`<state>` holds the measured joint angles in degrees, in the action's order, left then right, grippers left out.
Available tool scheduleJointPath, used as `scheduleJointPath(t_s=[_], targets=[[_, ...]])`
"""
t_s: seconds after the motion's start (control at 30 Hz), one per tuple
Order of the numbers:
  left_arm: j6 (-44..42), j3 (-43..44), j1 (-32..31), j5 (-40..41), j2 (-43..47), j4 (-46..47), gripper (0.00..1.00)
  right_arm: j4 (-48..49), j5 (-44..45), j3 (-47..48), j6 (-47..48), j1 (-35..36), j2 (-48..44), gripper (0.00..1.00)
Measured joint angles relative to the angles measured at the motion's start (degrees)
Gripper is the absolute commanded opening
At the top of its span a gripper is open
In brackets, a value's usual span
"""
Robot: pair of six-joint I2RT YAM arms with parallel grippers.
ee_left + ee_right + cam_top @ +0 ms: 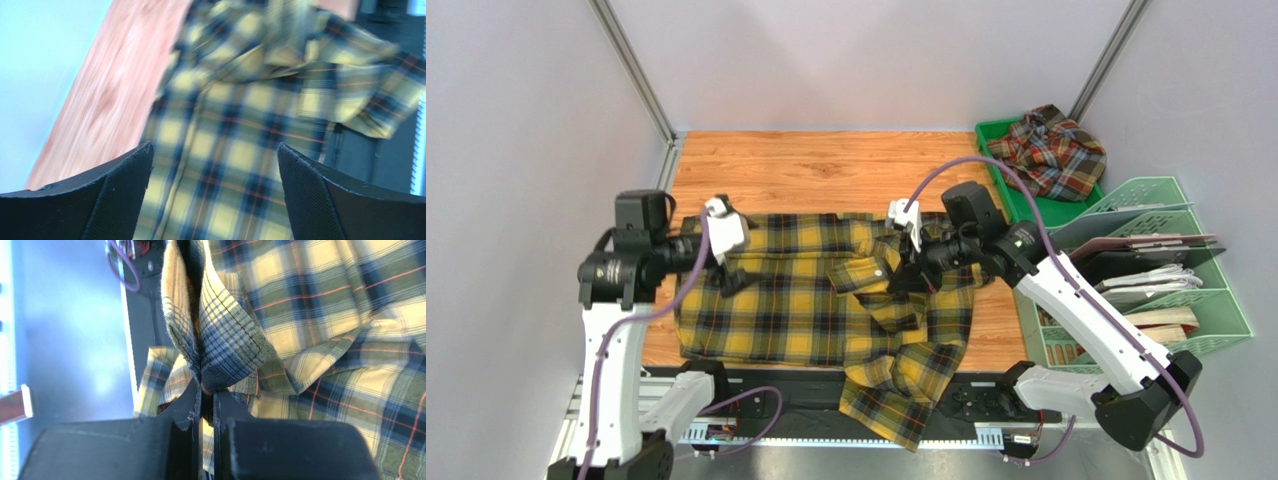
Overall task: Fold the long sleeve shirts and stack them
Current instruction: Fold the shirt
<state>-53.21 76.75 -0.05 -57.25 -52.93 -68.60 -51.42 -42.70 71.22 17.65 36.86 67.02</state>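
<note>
Across the wooden table point(826, 165) sprawls the yellow shirt point(796, 305), rumpled under both arms, one sleeve spilling off the near edge. Folding looks barely begun. The rust-red shirt point(1051, 150) lies bunched in the green tray point(1036, 208), well beyond the right gripper point(206, 390), which pinches a fold of yellow cloth. The left gripper point(215, 150) hangs over the shirt, jaws wide and empty.

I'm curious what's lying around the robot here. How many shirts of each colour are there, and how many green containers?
yellow and black plaid shirt: 1
rust-red plaid shirt: 1
green tray: 1
pale green rack: 1
Total: 4
</note>
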Motion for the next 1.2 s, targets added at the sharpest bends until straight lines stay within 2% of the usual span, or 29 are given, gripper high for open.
scheduleJointPath(t_s=[0.17, 0.2, 0.37, 0.53, 0.73, 0.77, 0.8, 0.87, 0.9, 0.93, 1.0, 1.03, 1.07, 1.2], targets=[[6.6, -9.6, -19.8, 2.8, 10.6, 6.4, 0.99, 0.0, 5.0, -4.6, 2.3, 6.0, -3.9, 0.00], [8.7, -11.2, -21.7, 3.9, 11.8, 8.1, 0.99, 0.1, 5.7, -4.9, 2.7, 7.0, -4.4, 0.00], [16.7, -16.4, -37.7, 12.6, 11.8, 16.8, 0.99, 0.7, 8.5, -5.5, 3.9, 10.6, -5.8, 0.00], [23.1, -16.2, -41.0, 19.5, 5.6, 23.7, 0.99, 2.4, 11.3, -5.6, 4.7, 13.9, -5.7, 0.00], [25.1, -14.9, -47.9, 22.7, -0.9, 27.6, 0.97, 4.0, 14.3, -5.1, 4.9, 17.1, -5.2, 0.00], [25.3, -14.6, -49.4, 22.8, -1.5, 27.8, 0.93, 4.3, 14.9, -4.7, 5.0, 17.6, -4.9, 0.00], [25.4, -14.4, -50.3, 22.7, -1.9, 27.7, 0.82, 4.5, 15.3, -4.3, 5.2, 18.1, -4.7, 0.00], [25.5, -13.9, -51.9, 22.6, -2.1, 27.6, 0.66, 5.0, 16.5, -3.2, 5.4, 19.1, -4.2, 0.00], [24.9, -13.4, -52.7, 22.6, -2.2, 27.1, 0.43, 5.2, 17.0, -2.7, 5.7, 19.7, -4.0, 0.00], [24.4, -13.0, -53.1, 22.4, -2.3, 26.7, 0.27, 5.3, 17.5, -2.3, 6.0, 20.3, -4.0, 0.00], [23.3, -11.9, -53.6, 21.9, -2.3, 25.4, 0.02, 5.5, 18.3, -1.7, 6.4, 21.5, -4.0, 0.06], [22.8, -11.2, -53.8, 21.5, -2.3, 24.5, 0.00, 5.6, 18.8, -1.5, 6.6, 22.3, -4.0, 0.12], [22.3, -10.6, -54.0, 21.4, -2.3, 23.7, 0.00, 5.9, 19.1, -1.5, 6.8, 22.9, -4.1, 0.29], [19.0, -8.1, -55.2, 20.5, -2.0, 18.9, 0.00, 6.3, 21.0, -1.4, 7.2, 24.3, -4.9, 0.61]])
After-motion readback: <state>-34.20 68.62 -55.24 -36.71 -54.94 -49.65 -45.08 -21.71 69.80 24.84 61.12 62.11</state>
